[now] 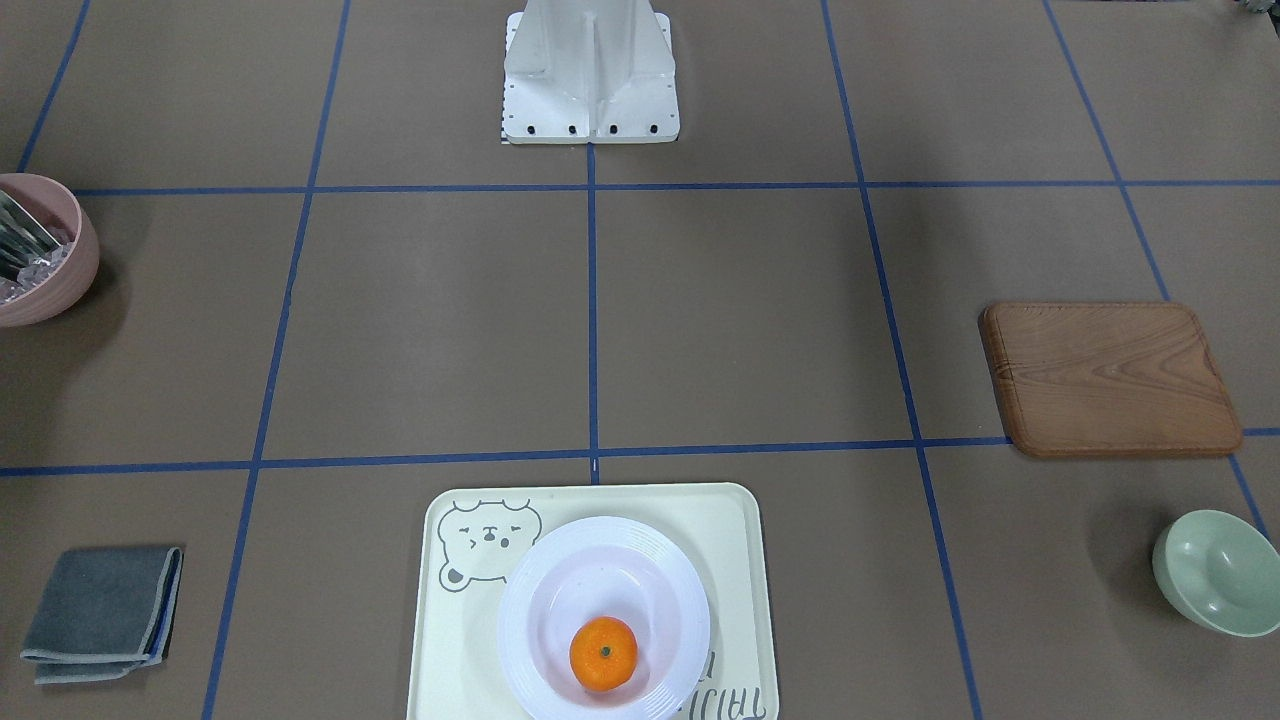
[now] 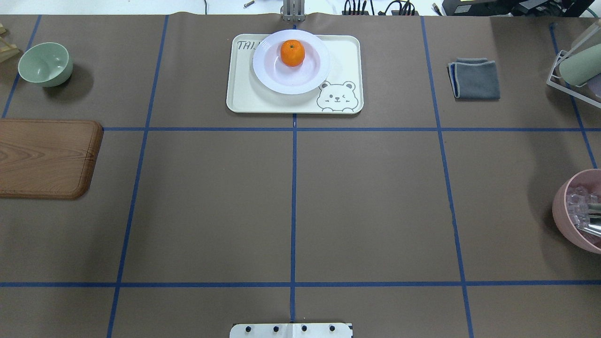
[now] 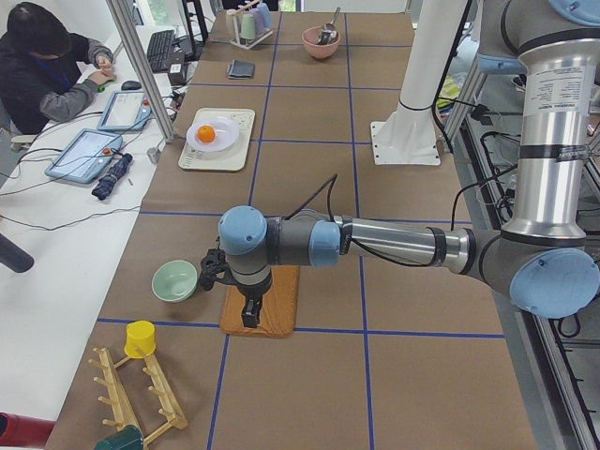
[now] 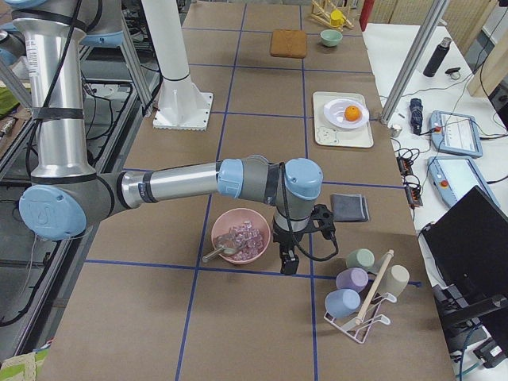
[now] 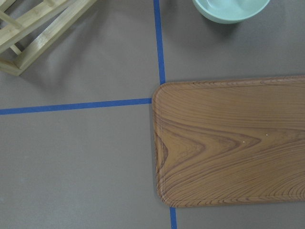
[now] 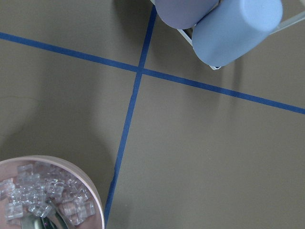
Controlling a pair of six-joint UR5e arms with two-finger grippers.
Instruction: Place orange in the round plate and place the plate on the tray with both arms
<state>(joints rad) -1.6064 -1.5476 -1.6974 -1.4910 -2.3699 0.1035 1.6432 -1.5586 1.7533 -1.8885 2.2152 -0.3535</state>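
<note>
The orange [image 2: 292,52] lies inside the round plate [image 2: 267,75], off-centre toward its far side. That plate stands on the tray [image 2: 244,101], at the far middle of the table, partly covering the tray's lettering. In the front-facing view the orange [image 1: 603,653] is in the plate [image 1: 520,620] on the tray [image 1: 740,540]. Both arms are far from them. My left gripper [image 3: 249,314] hangs over the wooden board at the table's left end. Beside the pink bowl at the right end is my right gripper [image 4: 289,262]. I cannot tell whether either is open or shut.
A wooden board [image 2: 44,157] and a mint-green bowl [image 2: 45,63] sit at the left. A pink bowl [image 2: 580,211] of ice cubes, a folded grey cloth [image 2: 475,79] and a cup rack [image 4: 361,298] are at the right. A person [image 3: 47,66] sits at a side desk.
</note>
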